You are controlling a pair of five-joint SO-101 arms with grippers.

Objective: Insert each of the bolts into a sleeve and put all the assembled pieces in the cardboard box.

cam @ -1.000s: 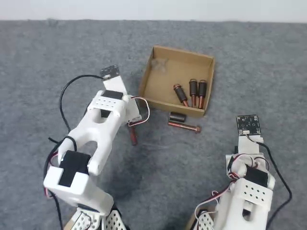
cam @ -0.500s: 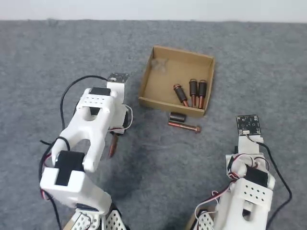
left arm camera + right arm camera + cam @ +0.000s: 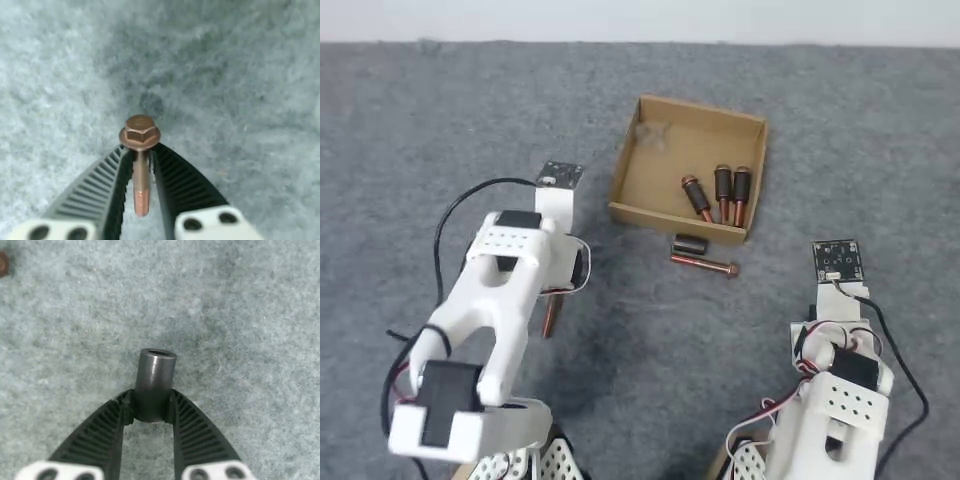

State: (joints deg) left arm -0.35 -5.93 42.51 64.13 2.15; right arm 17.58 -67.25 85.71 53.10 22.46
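The left jaws are pinching a copper-coloured, hex-headed bolt (image 3: 139, 145) by its shank over the grey carpet, near the cardboard box (image 3: 670, 217); the right jaws are clamping a dark hollow sleeve (image 3: 154, 382).

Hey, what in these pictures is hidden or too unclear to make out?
High view: held bolt, one end covered by the left arm.
Right wrist view: brown thing cut off by the picture's edge, unidentifiable.
High view: pale smudge on the cardboard box floor, too faint to identify.
Right wrist view: sleeve, rear end hidden inside the right pincer.
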